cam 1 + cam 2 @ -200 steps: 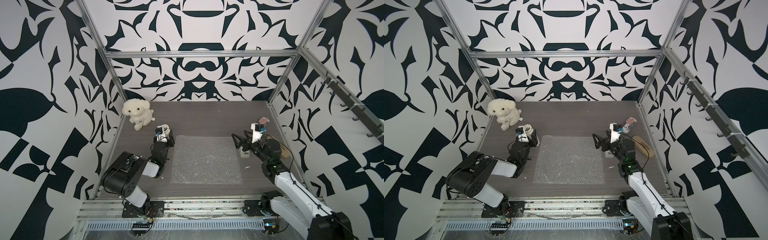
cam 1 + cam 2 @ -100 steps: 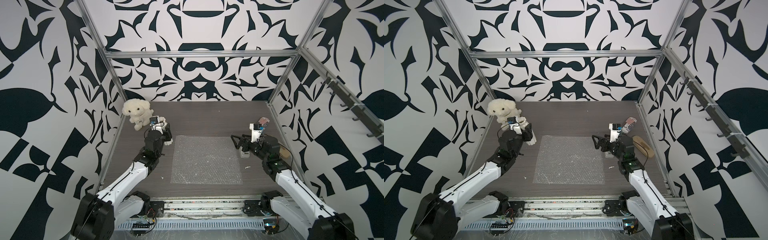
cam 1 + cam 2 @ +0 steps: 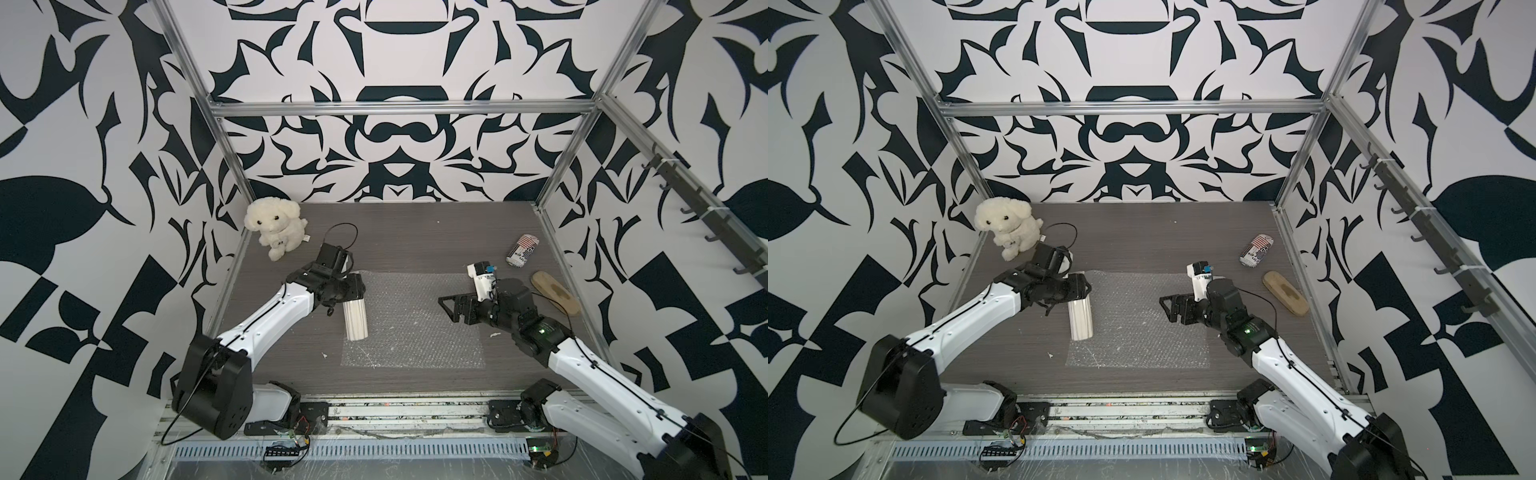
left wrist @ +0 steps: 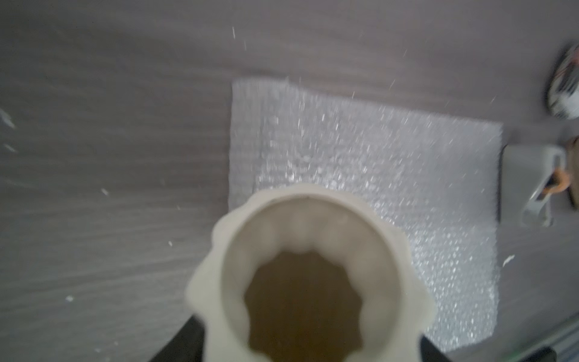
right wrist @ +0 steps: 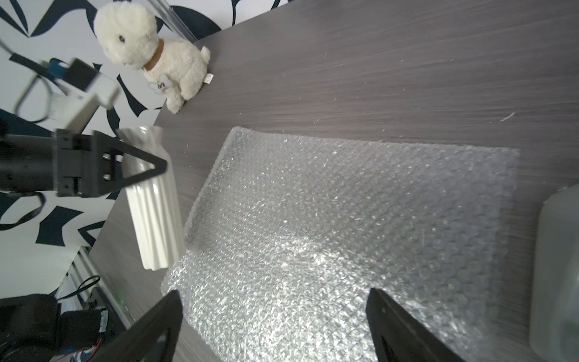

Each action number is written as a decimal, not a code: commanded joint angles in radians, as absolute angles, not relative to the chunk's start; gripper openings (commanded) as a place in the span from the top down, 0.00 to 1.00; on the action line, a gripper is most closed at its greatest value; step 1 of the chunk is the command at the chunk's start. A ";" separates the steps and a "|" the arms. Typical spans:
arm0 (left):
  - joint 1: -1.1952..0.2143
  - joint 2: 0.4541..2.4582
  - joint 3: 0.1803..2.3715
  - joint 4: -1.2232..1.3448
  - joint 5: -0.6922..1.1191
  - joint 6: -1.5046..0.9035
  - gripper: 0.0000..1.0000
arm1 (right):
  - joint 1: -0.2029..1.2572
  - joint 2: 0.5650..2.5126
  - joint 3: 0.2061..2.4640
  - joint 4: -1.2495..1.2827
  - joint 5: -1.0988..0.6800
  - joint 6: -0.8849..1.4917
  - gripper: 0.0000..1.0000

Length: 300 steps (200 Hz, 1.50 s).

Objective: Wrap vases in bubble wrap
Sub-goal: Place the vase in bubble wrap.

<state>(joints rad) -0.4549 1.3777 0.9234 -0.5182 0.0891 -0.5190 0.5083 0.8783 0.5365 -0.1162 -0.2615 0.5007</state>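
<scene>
Vase [image 3: 355,320] | we log left gripper [image 3: 354,289] clamped on its neck, vase tilted at left edge of bubble wrap [image 3: 415,328], flat mid-bench | right gripper [image 3: 451,311] fingers apart over wrap's right edge

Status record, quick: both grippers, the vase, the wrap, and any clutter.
left gripper: shut on the vase, at its neck
vase: rim up, slightly tilted, at the wrap's left edge; whether its base touches down is unclear
wrap: spread flat on the table, nothing wrapped yet
right gripper: open, empty, over the wrap's right edge
clutter: plush dog in the far left corner; can lying on its side, far right
</scene>
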 commanded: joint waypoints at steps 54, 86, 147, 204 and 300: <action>-0.485 1.551 1.051 -0.661 0.229 -0.483 1.00 | 0.586 0.936 0.554 -0.091 -0.177 0.552 0.05; -0.489 1.628 1.100 -0.693 0.210 -0.458 1.00 | 0.604 0.961 0.554 -0.068 -0.175 0.561 0.05; -0.492 1.762 1.180 -0.738 0.201 -0.425 0.92 | 0.633 0.998 0.551 -0.040 -0.139 0.573 0.02; -0.493 1.818 1.184 -0.692 0.224 -0.442 0.71 | 0.693 1.044 0.567 -0.004 -0.085 0.608 0.01; -0.494 1.728 1.147 -0.646 0.274 -0.479 0.22 | 0.809 1.139 0.612 0.013 0.010 0.657 0.01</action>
